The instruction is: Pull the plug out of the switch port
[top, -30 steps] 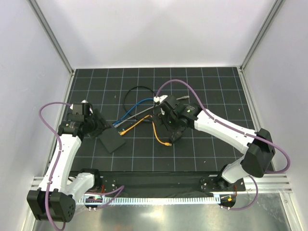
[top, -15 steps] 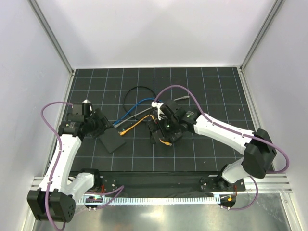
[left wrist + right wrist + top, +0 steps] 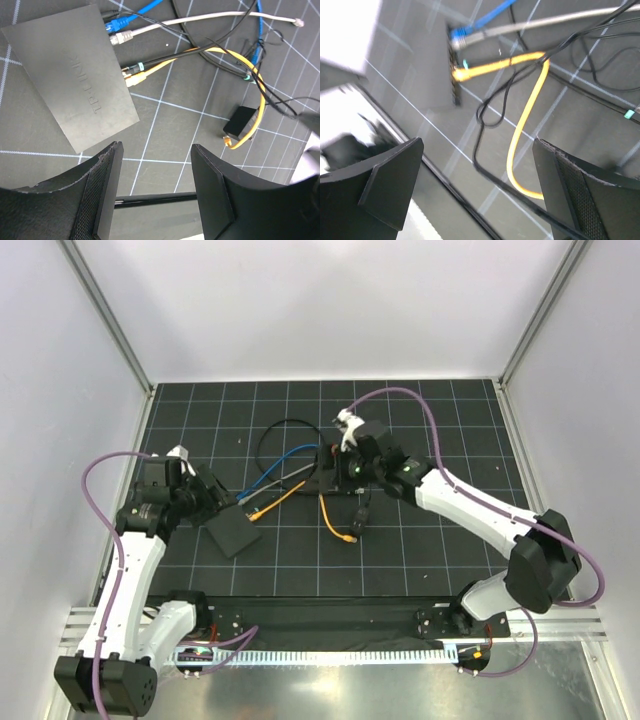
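Observation:
The switch [image 3: 232, 532] is a flat black box at the left of the mat; in the left wrist view [image 3: 75, 85] it shows TP-LINK lettering. Blue [image 3: 116, 25], grey [image 3: 120, 37], black [image 3: 131, 66] and yellow [image 3: 134, 79] plugs sit in its right edge. My left gripper [image 3: 205, 502] is open and empty [image 3: 155, 200], above the floor just beside the switch's near corner. My right gripper [image 3: 326, 478] is open and empty [image 3: 480, 195], hovering right of the plugs over the cables. The right wrist view is blurred; the yellow plug [image 3: 462, 74] and blue plug [image 3: 457, 34] show in it.
A small black block [image 3: 240, 122] lies right of the switch with the yellow cable's loose end [image 3: 227, 141] beside it. Black, blue and grey cables loop across the middle of the mat [image 3: 290, 440]. White walls enclose the mat on three sides.
My right gripper dipped toward the yellow cable's loose end, then lifted back toward the far side, above the cables. My left arm shifted slightly left; the switch has not moved.

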Available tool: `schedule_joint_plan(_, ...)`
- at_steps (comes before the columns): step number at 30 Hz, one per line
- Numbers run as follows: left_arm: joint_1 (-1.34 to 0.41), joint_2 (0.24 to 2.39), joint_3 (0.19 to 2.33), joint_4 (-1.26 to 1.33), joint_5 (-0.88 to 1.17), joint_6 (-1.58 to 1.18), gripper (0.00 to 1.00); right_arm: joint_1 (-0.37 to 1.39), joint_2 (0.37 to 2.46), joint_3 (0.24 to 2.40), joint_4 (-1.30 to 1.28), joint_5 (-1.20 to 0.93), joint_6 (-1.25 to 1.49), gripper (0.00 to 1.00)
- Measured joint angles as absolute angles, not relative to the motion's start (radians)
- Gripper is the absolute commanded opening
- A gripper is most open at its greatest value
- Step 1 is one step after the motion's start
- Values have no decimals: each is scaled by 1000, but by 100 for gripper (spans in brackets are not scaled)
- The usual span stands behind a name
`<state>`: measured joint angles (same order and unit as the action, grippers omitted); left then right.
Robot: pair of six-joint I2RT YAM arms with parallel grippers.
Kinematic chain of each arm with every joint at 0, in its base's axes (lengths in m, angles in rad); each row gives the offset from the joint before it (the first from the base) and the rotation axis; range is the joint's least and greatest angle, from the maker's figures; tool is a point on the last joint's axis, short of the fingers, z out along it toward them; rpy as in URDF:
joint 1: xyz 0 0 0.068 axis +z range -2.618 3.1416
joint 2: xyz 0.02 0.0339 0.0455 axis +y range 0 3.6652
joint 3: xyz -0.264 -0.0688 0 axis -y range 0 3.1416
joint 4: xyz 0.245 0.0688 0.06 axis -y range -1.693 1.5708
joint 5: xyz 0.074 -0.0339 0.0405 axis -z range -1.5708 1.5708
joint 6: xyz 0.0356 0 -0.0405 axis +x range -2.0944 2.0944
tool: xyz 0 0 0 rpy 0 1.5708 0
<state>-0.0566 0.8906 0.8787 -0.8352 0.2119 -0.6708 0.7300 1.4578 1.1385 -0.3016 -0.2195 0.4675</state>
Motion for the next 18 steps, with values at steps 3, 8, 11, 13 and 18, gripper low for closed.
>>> schedule_joint_plan(3, -57, 868, 876, -834, 224, -671, 64, 628, 1459, 1128, -217, -279, 641, 100)
schedule_joint_plan(8, -57, 838, 859, -822, 256, -670, 70, 517, 1478, 1105, -125, -307, 949, 100)
schedule_joint_plan(11, -57, 833, 858, -822, 263, -668, 72, 520, 1517, 1122, -153, -322, 1090, 100)
schedule_joint_plan(13, -57, 833, 858, -823, 266, -668, 73, 523, 1528, 1122, -161, -343, 1161, 100)
schedule_joint_plan(18, -57, 823, 858, -831, 266, -664, 75, 526, 1529, 1121, -210, -405, 1241, 100)
